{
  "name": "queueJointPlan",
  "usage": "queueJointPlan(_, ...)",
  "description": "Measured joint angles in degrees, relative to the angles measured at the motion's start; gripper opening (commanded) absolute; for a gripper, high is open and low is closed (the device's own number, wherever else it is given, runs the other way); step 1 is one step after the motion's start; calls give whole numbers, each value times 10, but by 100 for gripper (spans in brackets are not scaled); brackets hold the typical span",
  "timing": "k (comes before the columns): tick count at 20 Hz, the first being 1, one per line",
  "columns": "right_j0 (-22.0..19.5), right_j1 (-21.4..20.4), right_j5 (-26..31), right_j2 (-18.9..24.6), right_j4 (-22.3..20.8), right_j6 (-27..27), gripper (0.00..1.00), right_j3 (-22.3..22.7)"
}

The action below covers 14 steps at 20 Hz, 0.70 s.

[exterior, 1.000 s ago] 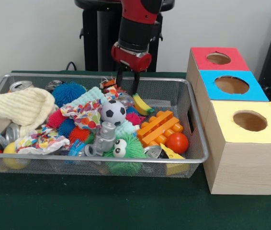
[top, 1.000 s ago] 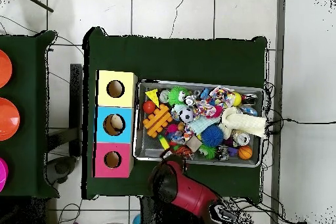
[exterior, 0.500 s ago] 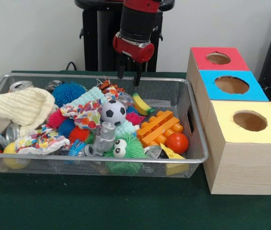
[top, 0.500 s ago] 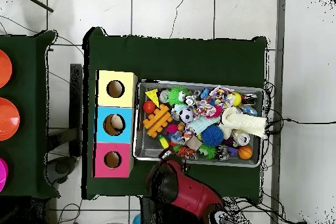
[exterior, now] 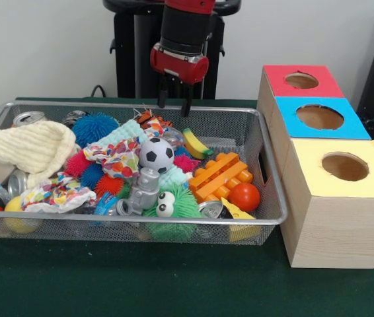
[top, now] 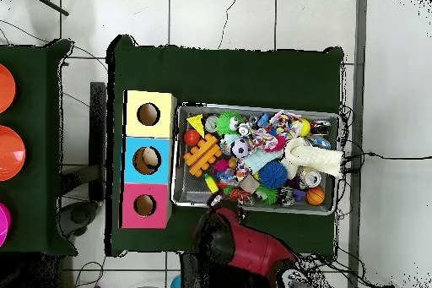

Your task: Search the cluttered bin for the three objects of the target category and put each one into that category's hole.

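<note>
Hung above the far rim of the wire-mesh bin, the gripper, its two dark fingers parted and holding nothing, tips clear of the toys below. Crowded the bin with clutter: a cream knitted cloth draped over the left end and hiding whatever lay beneath, cans only half visible at the left rim, spiky balls partly buried under patterned fabric. Showed plainly near the middle a small football, and toward the right end an orange block and a red ball. Possibly a toy banana just below the gripper. Stood just beside the bin's right end the box with red, blue and yellow holes. Left open green table in front.
</note>
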Motion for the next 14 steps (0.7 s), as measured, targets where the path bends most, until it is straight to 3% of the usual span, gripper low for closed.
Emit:
queueJointPlan(8,-6,2,18,-1,-94,0,100,-37)
queueJointPlan(14,30,22,18,-18,-155,0,100,-69)
